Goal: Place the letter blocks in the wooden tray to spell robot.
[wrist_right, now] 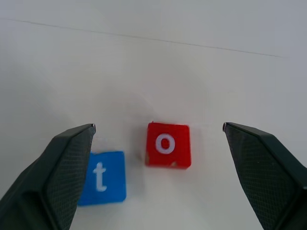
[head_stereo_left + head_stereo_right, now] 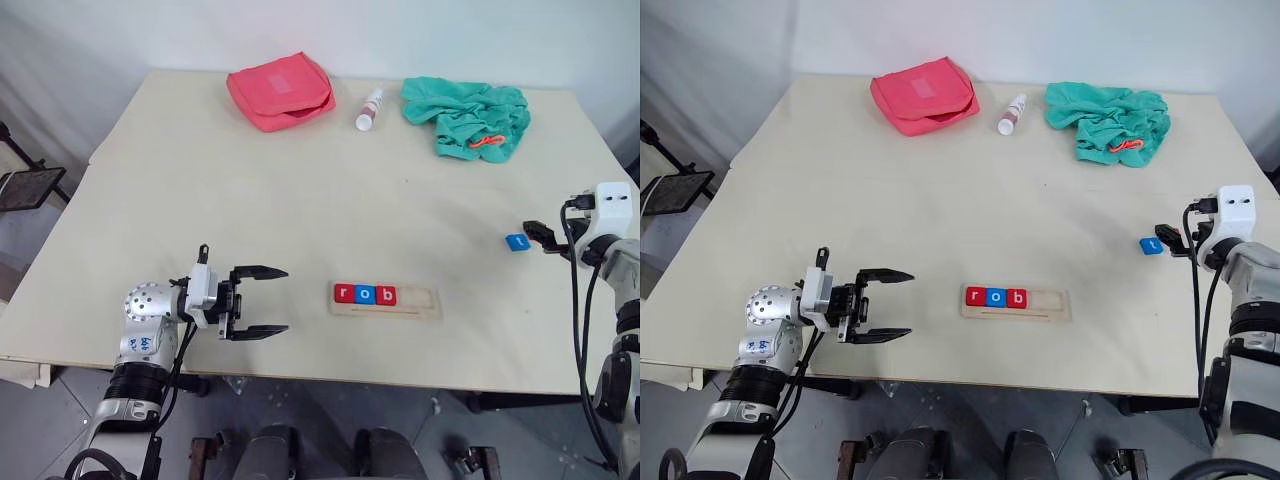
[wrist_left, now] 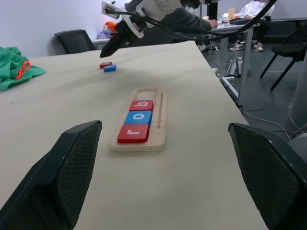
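Note:
The wooden tray [image 2: 418, 299] lies near the table's front edge and holds three letter blocks in a row: red r [image 2: 344, 293], blue o [image 2: 366, 294] and red b [image 2: 387, 295]. Its right end is bare. My left gripper [image 2: 285, 300] hovers open to the left of the tray, pointing at it with nothing between its fingers. At the table's right side lie a blue t block [image 1: 101, 177] and a red o block [image 1: 168, 144], side by side and apart. My right gripper [image 1: 158, 127] hangs open just over them, the red o between its fingers [image 1: 62, 163], touching neither.
At the table's far side lie a pink pouch [image 2: 281, 90], a small white bottle [image 2: 369, 108] and a crumpled green cloth [image 2: 468, 115]. The left wrist view shows chairs, desks and a person beyond the table's right edge.

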